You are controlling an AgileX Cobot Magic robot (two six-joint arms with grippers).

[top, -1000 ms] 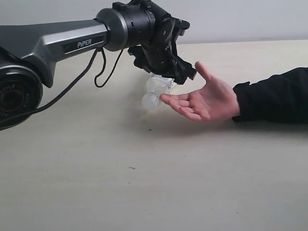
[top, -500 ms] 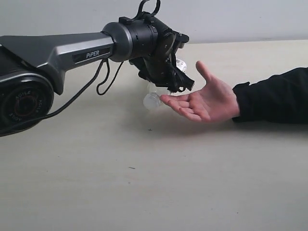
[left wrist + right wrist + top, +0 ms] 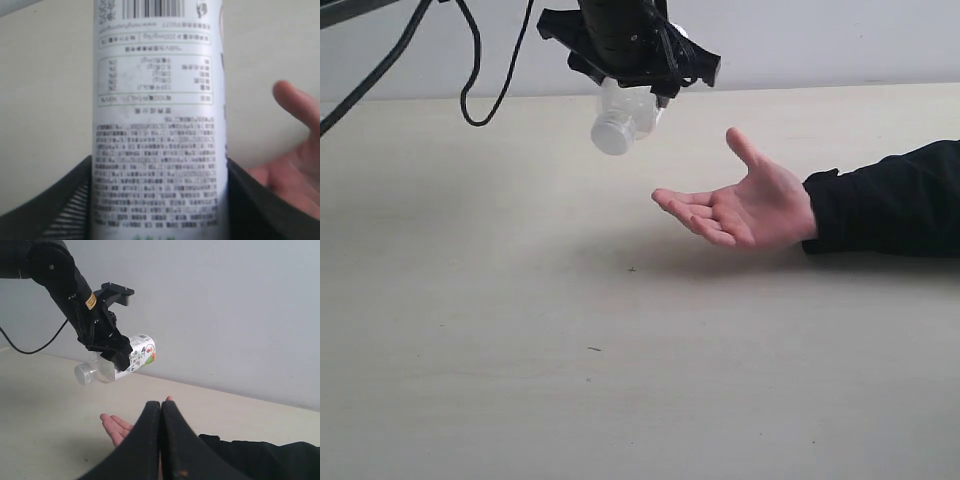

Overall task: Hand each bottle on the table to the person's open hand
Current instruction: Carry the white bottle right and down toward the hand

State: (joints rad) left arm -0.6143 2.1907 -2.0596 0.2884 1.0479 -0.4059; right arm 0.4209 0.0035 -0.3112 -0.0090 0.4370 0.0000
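A whitish bottle point(image 3: 620, 118) with a green and white label hangs well above the table point(image 3: 620, 390), tilted with its cap end toward the camera. My left gripper point(image 3: 638, 72) is shut on its body. In the left wrist view the bottle's printed label point(image 3: 157, 125) fills the space between the dark fingers point(image 3: 60, 210). The person's open hand point(image 3: 750, 205) rests palm up, lower and to the right of the bottle, apart from it. The right wrist view shows the bottle point(image 3: 131, 360), the hand point(image 3: 116, 427) and my right gripper point(image 3: 161, 405), shut and empty. No other bottles are in view.
The person's arm in a black sleeve point(image 3: 890, 200) lies along the table at the right. Black cables point(image 3: 470, 70) hang from the left arm at the upper left. A pale wall point(image 3: 820, 40) stands behind the table's far edge.
My left gripper has risen with the bottle, from fingertip level beside the hand to high above the table. The arm body has left the view. The hand has stayed put.
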